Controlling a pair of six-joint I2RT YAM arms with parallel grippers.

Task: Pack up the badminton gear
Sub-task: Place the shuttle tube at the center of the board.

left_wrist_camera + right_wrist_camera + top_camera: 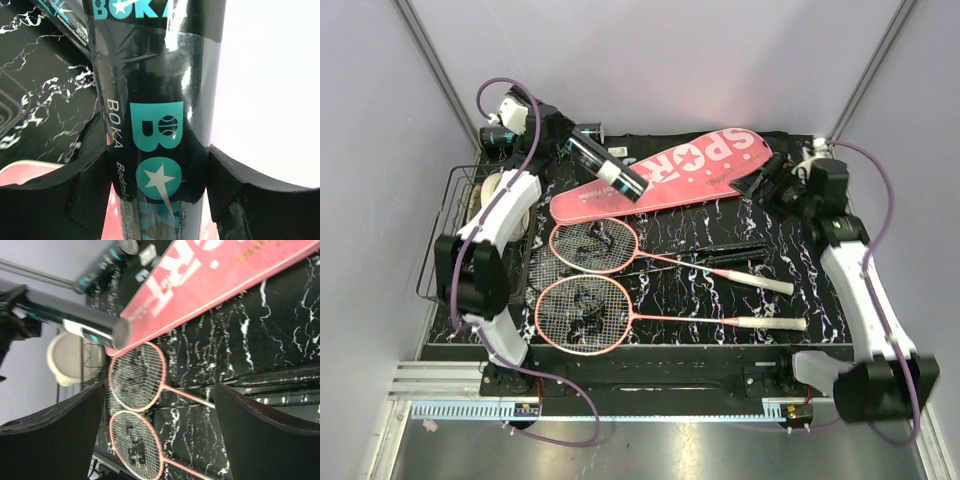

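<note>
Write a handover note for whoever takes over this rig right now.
Left gripper: shut on the dark tube, held over the pink case's left end.
Right gripper: open, empty, by the case's right end.
Far racket and near racket lie loose on the mat.
Done: nothing visibly packed. Left: tube, rackets, case.

dark tube (160, 125): "BOKA" (teal, also white) | pink racket case (690, 170): "SPOR"
</note>
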